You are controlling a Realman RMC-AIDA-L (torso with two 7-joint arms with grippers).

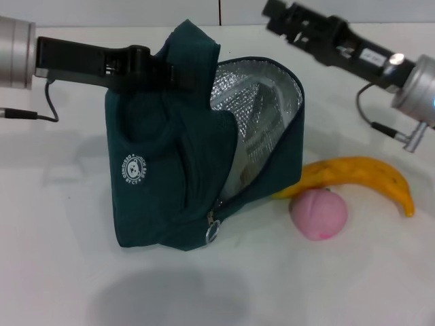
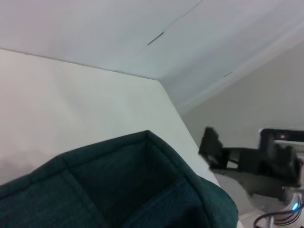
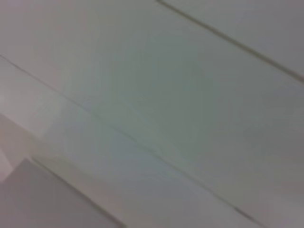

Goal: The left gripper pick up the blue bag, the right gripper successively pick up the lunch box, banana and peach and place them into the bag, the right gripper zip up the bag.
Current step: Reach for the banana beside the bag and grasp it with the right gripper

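With the blue bag (image 1: 170, 163) pinched by the left end effector (image 1: 178, 76) and held open on the counter (image 1: 54, 285), the banana (image 1: 363, 178) beside it is judged next for the raised right end effector (image 1: 272, 15), whose state cannot be told.

Bag (image 1: 160, 183): dark teal fabric, white round logo, foil lining exposed. Stands on table, mouth open, ring zipper pull hanging at lower front. Left gripper (image 1: 178, 73) clamped on its top edge. Pale shape inside lining; lunch box not identifiable. Banana (image 1: 363, 175): yellow, curved, lying beside bag's open side, below right gripper (image 1: 272, 13). Peach (image 1: 319, 213): pink, round, touching banana's near side.
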